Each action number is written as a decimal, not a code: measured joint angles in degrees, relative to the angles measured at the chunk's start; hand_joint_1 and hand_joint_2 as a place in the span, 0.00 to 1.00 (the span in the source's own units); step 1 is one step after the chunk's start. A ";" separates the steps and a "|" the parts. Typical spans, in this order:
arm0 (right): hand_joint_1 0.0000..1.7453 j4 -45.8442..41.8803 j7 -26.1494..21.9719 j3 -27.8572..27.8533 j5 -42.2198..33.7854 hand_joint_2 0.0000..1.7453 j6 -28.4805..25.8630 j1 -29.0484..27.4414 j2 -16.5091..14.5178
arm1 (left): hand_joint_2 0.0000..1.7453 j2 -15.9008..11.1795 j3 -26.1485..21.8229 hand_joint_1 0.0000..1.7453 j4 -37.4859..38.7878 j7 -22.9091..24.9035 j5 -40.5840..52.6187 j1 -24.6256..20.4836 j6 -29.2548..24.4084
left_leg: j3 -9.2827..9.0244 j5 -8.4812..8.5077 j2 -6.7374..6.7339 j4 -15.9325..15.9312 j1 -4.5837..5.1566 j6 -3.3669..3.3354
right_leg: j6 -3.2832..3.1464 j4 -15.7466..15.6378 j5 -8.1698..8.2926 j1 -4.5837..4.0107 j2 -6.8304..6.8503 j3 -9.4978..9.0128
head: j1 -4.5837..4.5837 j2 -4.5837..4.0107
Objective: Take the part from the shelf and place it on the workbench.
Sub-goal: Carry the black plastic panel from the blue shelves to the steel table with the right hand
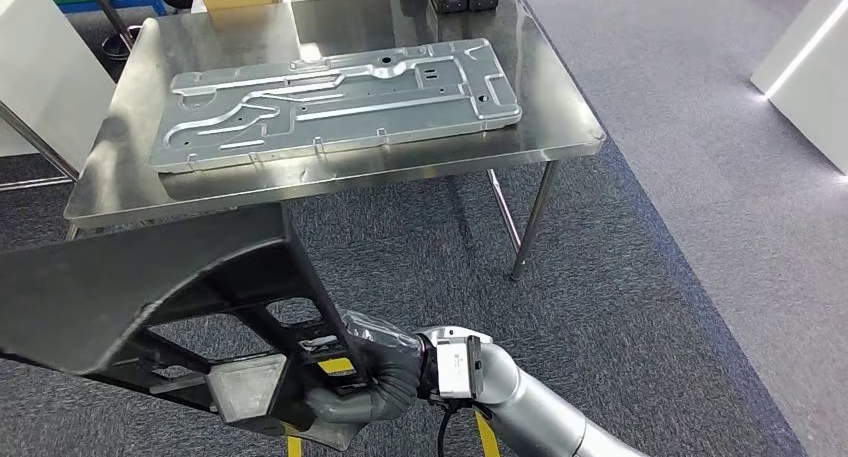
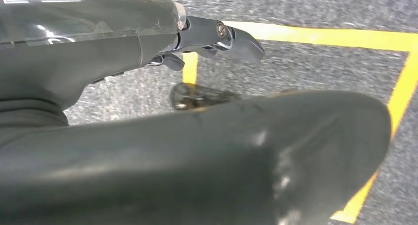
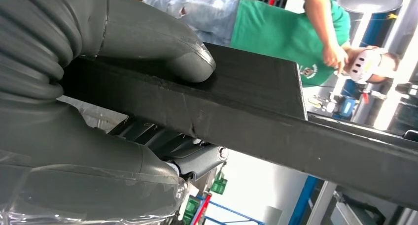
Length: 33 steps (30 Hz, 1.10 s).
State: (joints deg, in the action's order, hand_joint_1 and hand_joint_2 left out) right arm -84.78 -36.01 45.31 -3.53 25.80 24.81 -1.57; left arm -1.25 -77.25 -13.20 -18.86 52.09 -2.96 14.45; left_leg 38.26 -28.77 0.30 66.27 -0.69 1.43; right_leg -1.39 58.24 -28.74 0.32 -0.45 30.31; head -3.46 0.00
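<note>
The desk (image 1: 560,127) is bare steel, brushed smooth and shiny enough to throw back the ceiling light. On it lies a large stamped sheet-metal panel (image 1: 335,102), dull silver, with pressed ribs and a satin sheen. The part (image 1: 150,287) looks like black plastic, matt, faintly scuffed along its edges. The right robot hand (image 1: 365,377) wears a grey rubbery skin, ribbed at the wrist, under a glossy clear film; the left robot hand (image 2: 98,43) looks the same, with polished dark metal fingers (image 2: 231,38). The arm (image 1: 540,407) is silver metal. The floor (image 1: 650,277) is rough grey carpet with glossy yellow tape (image 2: 315,35).
</note>
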 joint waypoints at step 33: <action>0.92 -1.66 1.28 0.37 2.09 1.00 0.50 0.06 -0.42 | 0.00 -0.08 -0.01 0.00 0.00 3.40 1.04 -0.20 -1.59 | -1.93 5.62 -0.12 -7.10 0.21 -0.01 | 0.26 -0.55 0.02 -0.24 -0.17 -0.40 | -0.04 0.00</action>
State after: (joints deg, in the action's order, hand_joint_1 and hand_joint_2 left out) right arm -86.44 -34.74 45.68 -1.44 26.29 24.87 -1.99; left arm -1.32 -77.25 -13.20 -15.46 53.13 -3.16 12.86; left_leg 36.33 -23.15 0.18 59.18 -0.48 1.41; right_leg -1.12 57.69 -28.72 0.08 -0.62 29.90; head -3.50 0.00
